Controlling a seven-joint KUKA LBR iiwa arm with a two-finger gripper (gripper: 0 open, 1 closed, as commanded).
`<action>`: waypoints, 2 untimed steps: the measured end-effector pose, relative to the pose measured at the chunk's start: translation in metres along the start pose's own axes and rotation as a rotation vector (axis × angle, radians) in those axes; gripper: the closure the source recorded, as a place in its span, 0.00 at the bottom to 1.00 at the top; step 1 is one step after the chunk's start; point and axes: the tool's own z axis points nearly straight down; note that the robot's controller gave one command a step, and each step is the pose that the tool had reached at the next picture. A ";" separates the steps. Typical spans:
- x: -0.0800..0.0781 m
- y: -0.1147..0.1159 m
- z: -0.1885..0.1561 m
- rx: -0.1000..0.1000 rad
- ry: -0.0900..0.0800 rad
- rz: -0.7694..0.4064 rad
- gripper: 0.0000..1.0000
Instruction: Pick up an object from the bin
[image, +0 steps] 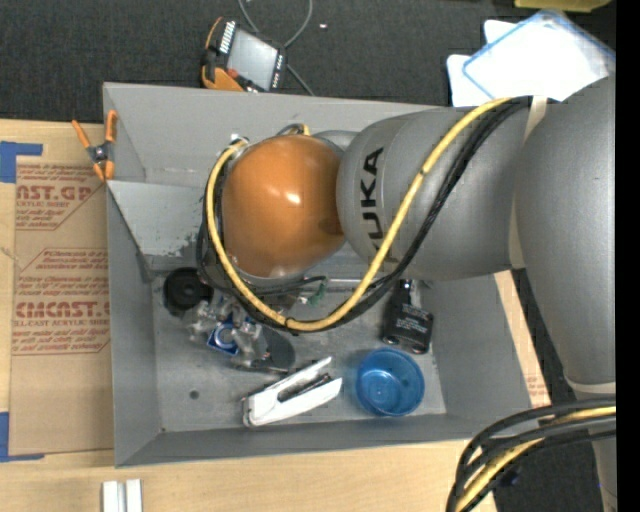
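Bin (132, 340) count: one blue round bowl (388, 381); one flat white tool (292, 392) with a black strip along its top; one black round disc (182, 291); one small black boxy piece (407, 324); one dark grey flat piece (272, 352). One tangle of clear, silvery and blue bits (224, 330) sits just left of the grey piece; the number of items within it cannot be told.

A grey metal bin (132, 330) sits on a pale wooden tabletop (300, 478), which shows along the bin's near edge. Beyond the bin's far wall lies a dark, finely textured surface (100, 45). On it, just past the far wall, rests a small orange-and-black handheld device (240, 60) with a thin cable (300, 25) looping away. Past the bin's far right corner lies a flat white, blue-edged sheet (530, 55).
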 end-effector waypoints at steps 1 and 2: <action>-0.015 -0.001 -0.033 0.009 -0.009 -0.064 1.00; -0.019 -0.003 -0.043 0.008 -0.011 -0.257 1.00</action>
